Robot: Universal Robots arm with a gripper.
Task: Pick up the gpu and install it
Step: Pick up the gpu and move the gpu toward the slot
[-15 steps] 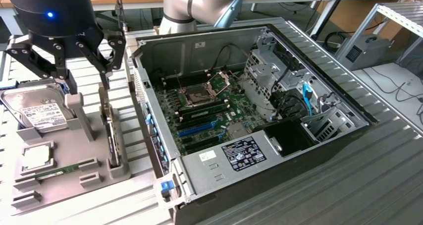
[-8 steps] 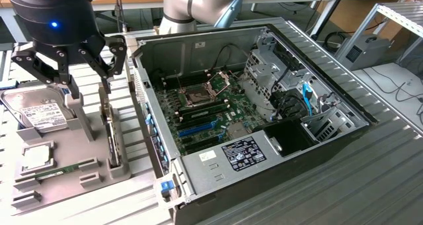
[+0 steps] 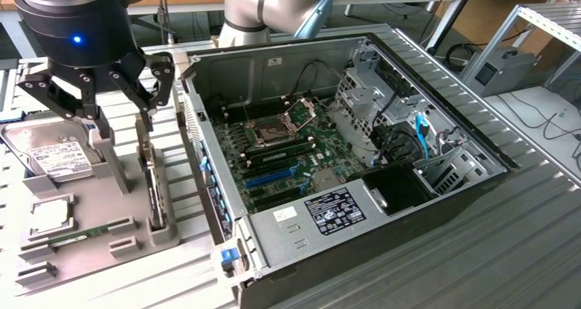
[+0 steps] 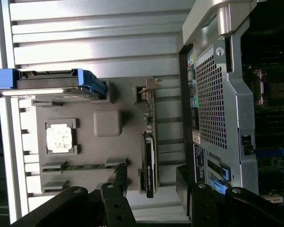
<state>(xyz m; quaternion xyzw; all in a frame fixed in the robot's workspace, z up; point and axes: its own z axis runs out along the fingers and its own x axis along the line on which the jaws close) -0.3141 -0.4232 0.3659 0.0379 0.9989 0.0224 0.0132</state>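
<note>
gpu (image 3: 150, 180): stands on edge in a slot of the grey parts tray (image 3: 91, 258), beside the open computer case (image 3: 272, 57). Above it hangs the gripper (image 3: 118, 111), fingers (image 3: 154, 84) spread, empty. Advised: straddle the card's thin faces, descend straight, clamp squarely.

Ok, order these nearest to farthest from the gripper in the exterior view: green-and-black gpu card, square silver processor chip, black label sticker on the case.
1. Green-and-black gpu card, on edge in the grey tray, just below the gripper.
2. Square silver processor chip, in the tray, exterior view's left.
3. Black label sticker, on the case, exterior view's right.
</note>
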